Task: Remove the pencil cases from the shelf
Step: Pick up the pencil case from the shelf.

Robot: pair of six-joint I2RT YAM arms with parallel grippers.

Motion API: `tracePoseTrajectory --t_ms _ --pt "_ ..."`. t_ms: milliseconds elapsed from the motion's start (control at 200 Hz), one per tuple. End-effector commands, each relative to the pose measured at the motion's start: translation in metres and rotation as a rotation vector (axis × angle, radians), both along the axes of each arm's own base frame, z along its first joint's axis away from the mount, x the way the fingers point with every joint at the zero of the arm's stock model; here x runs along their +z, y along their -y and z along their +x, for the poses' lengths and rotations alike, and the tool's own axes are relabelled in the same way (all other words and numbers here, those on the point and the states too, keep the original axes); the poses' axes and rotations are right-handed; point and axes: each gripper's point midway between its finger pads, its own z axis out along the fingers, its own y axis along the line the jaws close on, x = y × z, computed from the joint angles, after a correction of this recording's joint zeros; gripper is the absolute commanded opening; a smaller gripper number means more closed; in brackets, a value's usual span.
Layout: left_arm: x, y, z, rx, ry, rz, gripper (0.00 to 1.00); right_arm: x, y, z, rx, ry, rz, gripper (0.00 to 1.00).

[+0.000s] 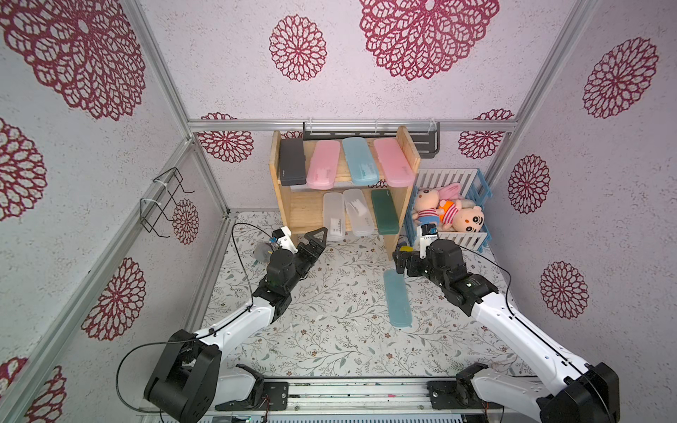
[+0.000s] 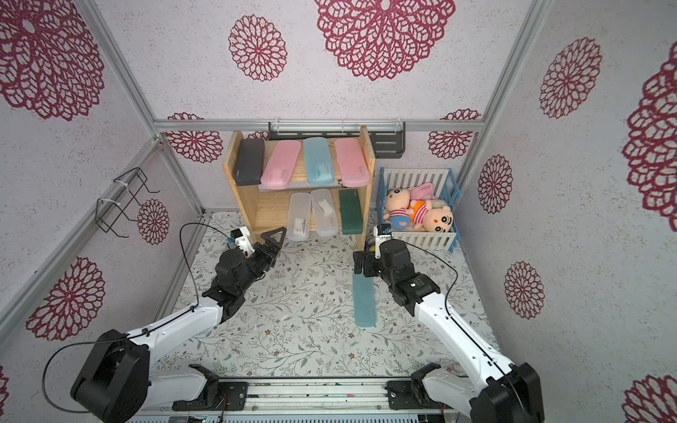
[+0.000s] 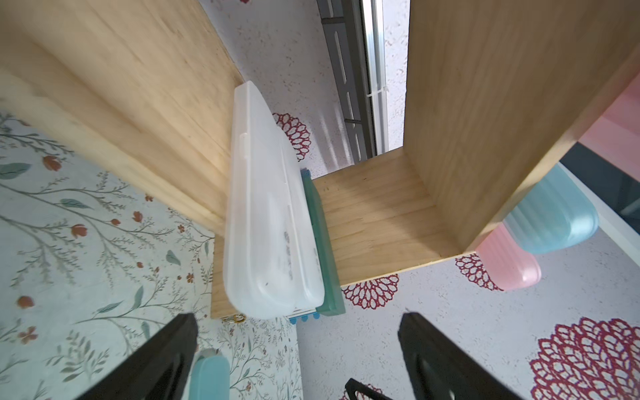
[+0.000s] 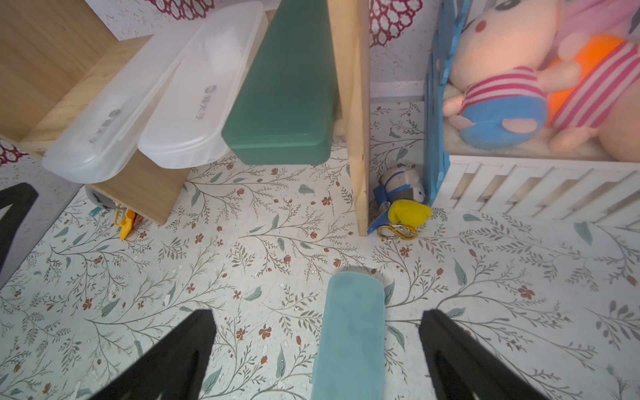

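Observation:
The pine shelf (image 1: 304, 212) stands at the back. Its top board carries a black case (image 1: 292, 163), a pink case (image 1: 322, 164), a light blue case (image 1: 360, 161) and another pink case (image 1: 394, 161). Two frosted clear cases (image 1: 334, 216) (image 1: 359, 212) and a dark green case (image 1: 384, 212) lie on the lower board. A teal case (image 1: 398, 300) lies flat on the table. My right gripper (image 1: 399, 262) hovers open over its far end, its fingers either side of the teal case (image 4: 349, 339) and apart from it. My left gripper (image 1: 318, 236) is open and empty, just in front of a frosted clear case (image 3: 270, 225).
A white-and-blue crib (image 1: 472, 190) with plush toys stands right of the shelf. A dark metal rack (image 1: 428, 141) hangs on the back wall and a wire rack (image 1: 165, 201) on the left wall. Small keychain toys (image 4: 405, 211) lie by the shelf's right panel.

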Motion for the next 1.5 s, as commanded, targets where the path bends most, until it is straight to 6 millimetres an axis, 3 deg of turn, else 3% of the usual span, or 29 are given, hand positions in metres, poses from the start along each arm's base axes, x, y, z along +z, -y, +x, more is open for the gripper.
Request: tracePoseTrajectory --t_ms 0,570,986,1106,1241,1381,1446,1496 --pt "0.014 0.014 0.004 -0.04 0.035 -0.057 0.97 0.026 0.004 0.001 -0.008 0.074 0.018 0.99" --pt "-0.02 0.038 0.036 -0.059 -0.04 -0.098 0.99 0.023 0.018 -0.001 -0.028 0.074 -0.02 0.99" --pt "-0.022 0.04 0.037 -0.055 -0.042 -0.079 0.65 0.022 0.022 -0.001 -0.039 0.066 -0.025 0.99" --pt "-0.024 0.038 0.036 -0.048 -0.048 -0.085 0.49 0.022 0.022 -0.002 -0.039 0.065 -0.024 0.99" --pt "-0.028 0.037 0.035 -0.037 -0.053 -0.086 0.21 0.025 0.025 -0.004 -0.05 0.071 -0.027 0.99" --pt "-0.03 0.036 0.033 -0.034 -0.054 -0.08 0.11 0.029 0.027 -0.006 -0.056 0.078 -0.024 0.99" --pt "-0.029 0.035 0.031 -0.033 -0.046 -0.073 0.0 0.031 0.027 -0.008 -0.054 0.084 -0.019 0.99" --pt "-0.028 0.033 0.028 -0.023 -0.034 -0.058 0.0 0.034 0.027 -0.009 -0.049 0.092 -0.015 0.99"
